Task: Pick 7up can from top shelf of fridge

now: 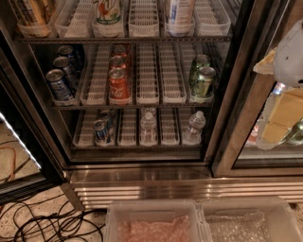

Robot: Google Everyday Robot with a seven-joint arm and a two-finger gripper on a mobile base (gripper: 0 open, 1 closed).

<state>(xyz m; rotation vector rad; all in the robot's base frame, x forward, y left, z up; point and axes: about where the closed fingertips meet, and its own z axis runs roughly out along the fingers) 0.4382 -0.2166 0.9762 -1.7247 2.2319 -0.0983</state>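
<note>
7up can [108,13] lies up-left of claw [283,111], well apart.
Can stands upright on top shelf [142,39], left of centre, long axis vertical. Claw sits at rt edge, lower, before the rt fridge [142,186] door; it's fully open.

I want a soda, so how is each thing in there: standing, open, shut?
fridge: one door swung open
7up can: upright on the top shelf, not gripped
red cola cans: upright, in one lane
green cans: upright
water bottles: upright, capped
gripper: far right, away from the 7up can
</note>
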